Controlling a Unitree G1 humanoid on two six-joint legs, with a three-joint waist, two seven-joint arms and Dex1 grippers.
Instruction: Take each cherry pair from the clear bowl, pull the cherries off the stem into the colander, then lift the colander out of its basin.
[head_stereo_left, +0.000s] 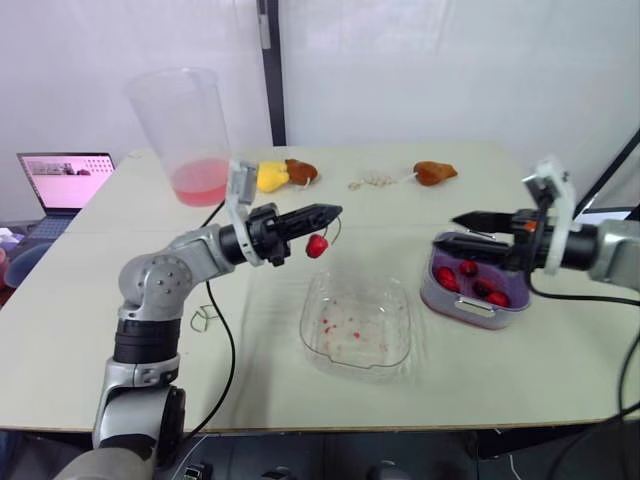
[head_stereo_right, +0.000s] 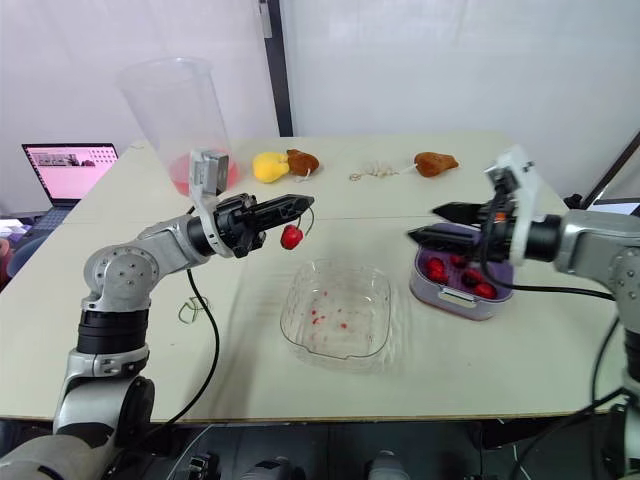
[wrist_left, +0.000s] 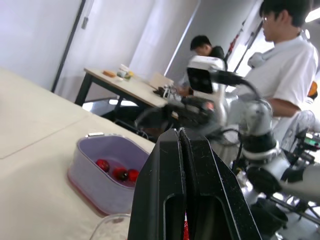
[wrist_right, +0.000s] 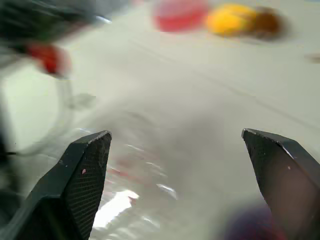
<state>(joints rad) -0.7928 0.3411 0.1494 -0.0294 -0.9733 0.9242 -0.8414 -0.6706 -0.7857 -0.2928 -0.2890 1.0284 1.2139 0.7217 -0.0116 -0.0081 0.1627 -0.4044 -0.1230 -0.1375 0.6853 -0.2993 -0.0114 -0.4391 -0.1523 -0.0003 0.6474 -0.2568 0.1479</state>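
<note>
Step in hand: we judge this to be the pulling step. One cherry is up and out, and nothing is being lifted out of the basin yet.
Clear bowl: the clear bowl (head_stereo_left: 312, 325), nearest to us, holds only red smears, so this looks like the last stem.
Left gripper: the left gripper (head_stereo_left: 332, 213) is clamped on the stem (head_stereo_left: 337, 228), above the bowl's far left corner.
Cherry: one red cherry (head_stereo_left: 316, 246) hangs below those fingers; we cannot make out a second one.
Right gripper: the right gripper (head_stereo_right: 440, 224) hovers to the right of the bowl, jaws spread wide and empty, pointing at the cherry.
Colander: the purple colander (head_stereo_left: 445, 297) sits in its basin (wrist_left: 82, 192), just right of the bowl, with several cherries (head_stereo_left: 468, 268) inside.
Next move: we think the spread jaws must close on the cherry, tug it free, then drop it in the colander.
Surface: the pale table (head_stereo_left: 120, 330) carries a tall plastic cup (head_stereo_left: 190, 120), toy food (head_stereo_left: 272, 176) and a beaded string (head_stereo_left: 372, 181), all beyond the bowl.
Room: a laptop (head_stereo_left: 66, 180) sits far left of the bowl, two people (wrist_left: 287, 75) are past the colander, and the walls are white.
</note>
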